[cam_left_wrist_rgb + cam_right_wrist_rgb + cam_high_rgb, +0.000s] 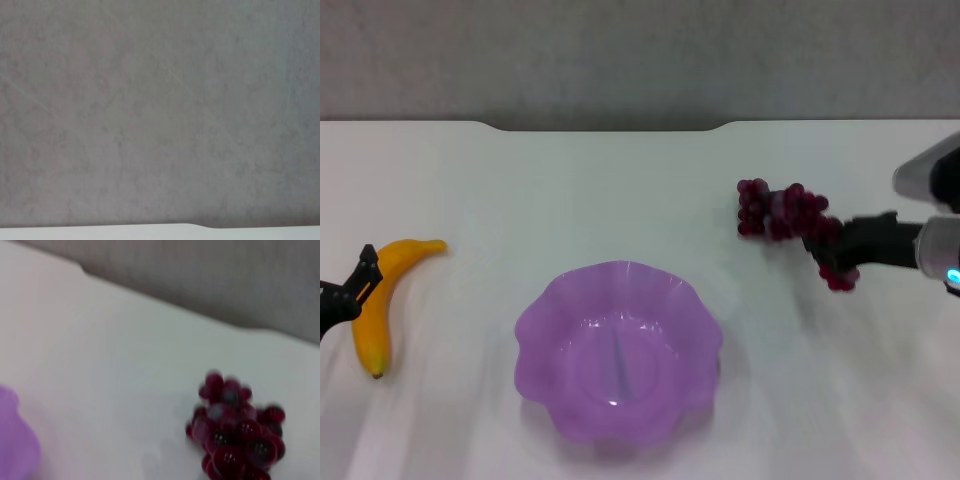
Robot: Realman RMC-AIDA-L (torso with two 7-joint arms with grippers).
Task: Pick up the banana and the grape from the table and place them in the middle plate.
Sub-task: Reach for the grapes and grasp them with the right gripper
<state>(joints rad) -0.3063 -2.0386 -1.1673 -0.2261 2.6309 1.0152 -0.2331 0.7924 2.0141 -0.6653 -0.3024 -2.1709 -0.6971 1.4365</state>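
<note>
— Head view: right gripper point(840, 250) seemingly closed on grape point(790, 212), right of middle plate point(618, 350); left gripper point(362, 278) spread, empty, raised clear of banana point(382, 300) on table point(620, 180).
— Risks?
— Weak end-grip, bunch dropping short of plate; banana nudged aside.

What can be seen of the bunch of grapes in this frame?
The grapes are a long bunch of small, glossy dark red-purple berries, some with a greyish bloom. The bunch is up above the white table, off to the right of the purple plate and apart from it, running from near the table's middle out toward the right gripper. The gripper's dark fingers cover its outer end, and a few berries show below them. The right wrist view shows the berries packed tightly together.
</note>
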